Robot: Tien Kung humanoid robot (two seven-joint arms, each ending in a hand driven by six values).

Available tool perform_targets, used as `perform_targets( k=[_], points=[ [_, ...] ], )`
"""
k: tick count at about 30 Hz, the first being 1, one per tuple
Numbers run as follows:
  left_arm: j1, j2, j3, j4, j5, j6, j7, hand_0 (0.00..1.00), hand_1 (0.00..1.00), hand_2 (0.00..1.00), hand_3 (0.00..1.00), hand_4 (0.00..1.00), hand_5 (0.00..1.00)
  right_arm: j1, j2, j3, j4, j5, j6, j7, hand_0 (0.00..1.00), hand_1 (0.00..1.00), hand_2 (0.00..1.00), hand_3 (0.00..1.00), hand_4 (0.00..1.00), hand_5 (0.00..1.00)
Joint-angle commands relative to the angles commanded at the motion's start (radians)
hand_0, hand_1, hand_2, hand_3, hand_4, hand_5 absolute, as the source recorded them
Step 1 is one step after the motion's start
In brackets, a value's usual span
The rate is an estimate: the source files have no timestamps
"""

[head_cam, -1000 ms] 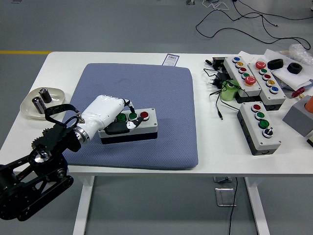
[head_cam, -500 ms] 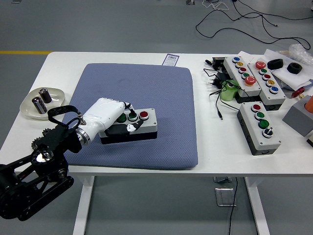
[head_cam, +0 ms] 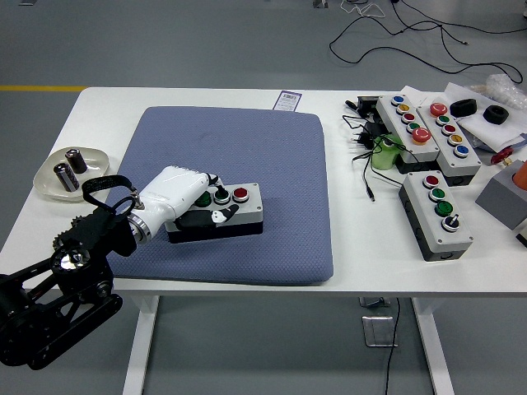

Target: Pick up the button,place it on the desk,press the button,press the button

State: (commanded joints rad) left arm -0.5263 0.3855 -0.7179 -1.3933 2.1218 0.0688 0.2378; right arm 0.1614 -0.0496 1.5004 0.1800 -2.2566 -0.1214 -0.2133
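A grey button box [head_cam: 237, 207] with a black base lies on the blue-grey pad [head_cam: 247, 140], near the pad's front. Its top carries a red button [head_cam: 240, 194] and two green buttons partly under my hand. My left hand [head_cam: 198, 204], white-shelled on a black arm, comes in from the lower left and is over the box's left part, a finger on the middle button and thumb on the front face. No right arm shows.
Three more button boxes [head_cam: 436, 214] sit at the right with black cables [head_cam: 366, 152] and a green bottle [head_cam: 384, 154]. A glass dish [head_cam: 51, 183] holding two batteries stands at the left edge. A grey box [head_cam: 502, 197] lies far right.
My left hand and the button box have shifted slightly left and toward the near edge over the pad. A finger has come down on the middle button.
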Motion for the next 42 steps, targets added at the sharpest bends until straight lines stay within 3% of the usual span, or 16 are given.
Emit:
perform_targets(
  k=[8, 10, 19, 24, 42],
  points=[
    [-0.009, -0.004, 0.002, -0.02, -0.04, 0.146, -0.026, 0.002, 0.002, 0.002, 0.56, 0.686, 0.998, 0.001, 0.0, -0.003, 0.0, 0.003, 0.0, -0.001, 0.673, 0.658, 0.674, 0.624, 0.31, 0.173],
    [-0.016, -0.007, 0.006, -0.021, -0.05, 0.161, -0.038, 0.002, 0.002, 0.002, 0.56, 0.686, 0.998, 0.001, 0.0, -0.005, 0.0, 0.005, 0.001, -0.001, 0.673, 0.658, 0.674, 0.624, 0.31, 0.173],
    [-0.038, -0.024, 0.048, -0.005, -0.07, 0.132, -0.047, 0.002, 0.002, 0.002, 0.568, 0.682, 0.998, -0.001, 0.001, -0.006, 0.0, 0.006, 0.001, -0.002, 0.673, 0.658, 0.674, 0.624, 0.31, 0.173],
    [-0.048, -0.037, 0.062, 0.025, -0.066, 0.143, -0.051, 0.002, 0.002, 0.002, 0.568, 0.682, 0.998, -0.002, 0.001, -0.006, 0.0, 0.001, 0.002, -0.002, 0.673, 0.658, 0.674, 0.624, 0.31, 0.173],
    [-0.061, -0.04, 0.105, 0.069, -0.06, 0.101, -0.037, 0.002, 0.002, 0.002, 0.566, 0.683, 0.998, -0.004, 0.001, -0.014, 0.0, 0.008, 0.003, -0.003, 0.673, 0.658, 0.674, 0.624, 0.31, 0.173]
  ],
)
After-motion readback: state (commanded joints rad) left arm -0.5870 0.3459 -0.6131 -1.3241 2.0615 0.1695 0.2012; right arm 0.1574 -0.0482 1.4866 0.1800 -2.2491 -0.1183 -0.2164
